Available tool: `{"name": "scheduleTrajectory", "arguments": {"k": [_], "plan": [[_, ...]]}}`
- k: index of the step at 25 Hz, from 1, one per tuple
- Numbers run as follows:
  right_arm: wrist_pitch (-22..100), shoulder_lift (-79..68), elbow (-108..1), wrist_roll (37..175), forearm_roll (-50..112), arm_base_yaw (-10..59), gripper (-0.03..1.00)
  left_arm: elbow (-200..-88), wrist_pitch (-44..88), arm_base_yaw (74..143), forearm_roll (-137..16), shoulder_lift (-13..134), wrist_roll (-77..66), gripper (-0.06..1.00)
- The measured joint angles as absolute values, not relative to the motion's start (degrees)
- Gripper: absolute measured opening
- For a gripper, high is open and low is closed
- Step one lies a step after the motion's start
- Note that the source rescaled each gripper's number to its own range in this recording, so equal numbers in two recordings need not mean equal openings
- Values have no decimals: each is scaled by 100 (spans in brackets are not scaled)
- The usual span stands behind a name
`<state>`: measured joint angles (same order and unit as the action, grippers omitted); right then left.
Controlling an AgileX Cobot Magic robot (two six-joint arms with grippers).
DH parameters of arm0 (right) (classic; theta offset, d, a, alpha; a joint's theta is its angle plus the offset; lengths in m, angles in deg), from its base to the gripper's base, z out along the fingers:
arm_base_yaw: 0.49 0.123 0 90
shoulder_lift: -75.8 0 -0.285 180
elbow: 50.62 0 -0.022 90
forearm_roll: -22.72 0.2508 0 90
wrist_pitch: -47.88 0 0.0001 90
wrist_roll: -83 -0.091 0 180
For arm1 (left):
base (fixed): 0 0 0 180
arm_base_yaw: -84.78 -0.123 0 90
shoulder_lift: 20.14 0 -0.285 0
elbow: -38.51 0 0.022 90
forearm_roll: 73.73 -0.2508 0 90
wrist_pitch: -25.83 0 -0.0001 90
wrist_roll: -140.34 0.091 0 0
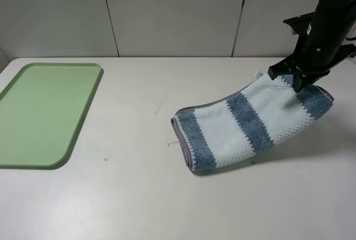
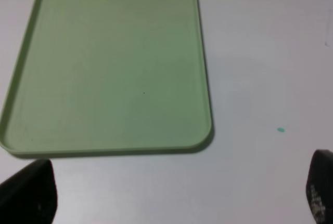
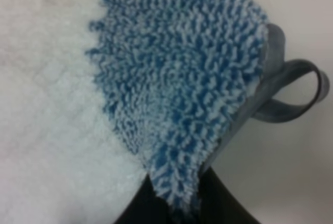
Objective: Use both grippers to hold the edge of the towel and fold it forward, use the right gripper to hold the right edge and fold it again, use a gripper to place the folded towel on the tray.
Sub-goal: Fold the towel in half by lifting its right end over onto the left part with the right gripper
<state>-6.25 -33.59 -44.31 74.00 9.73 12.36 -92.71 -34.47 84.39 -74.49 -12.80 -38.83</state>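
The striped towel (image 1: pixel 245 126) lies folded to the right of the table's middle. Its left end rests on the table and its right end is lifted. My right gripper (image 1: pixel 297 81) is shut on that raised right edge. The right wrist view shows the dark-blue stripe (image 3: pixel 171 78) pinched in the gripper and a grey hem loop (image 3: pixel 296 94) sticking out free. The light-green tray (image 1: pixel 50 112) sits at the far left with nothing in it. My left gripper (image 2: pixel 171 195) is open and empty, hovering near the tray's corner (image 2: pixel 203 135). It does not show in the exterior view.
A small teal spot (image 1: pixel 105 159) marks the white table between tray and towel; it also shows in the left wrist view (image 2: pixel 281 129). A short white thread (image 1: pixel 172 143) lies by the towel's left end. Pale wall panels stand behind the table.
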Motion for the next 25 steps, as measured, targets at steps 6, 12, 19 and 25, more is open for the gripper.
{"name": "scheduleTrajectory", "arguments": {"k": [6,12,19,25], "plan": [[-1208,-3359,-4927,7613,927,1236,6,-9271,-3447,8439,-7449,-1280,-3883,95],[-1656,-3290,-5058,7751,1288,1241,6,-9271,-3447,8439,-7449,-1280,-3883,95],[-1721,-3263,-5058,7715,1372,1706,6,-9271,-3447,8439,-7449,-1280,-3883,95],[-1696,-3263,-5058,7416,1386,2273,6,-9271,-3447,8439,-7449,-1280,-3883,95]]}}
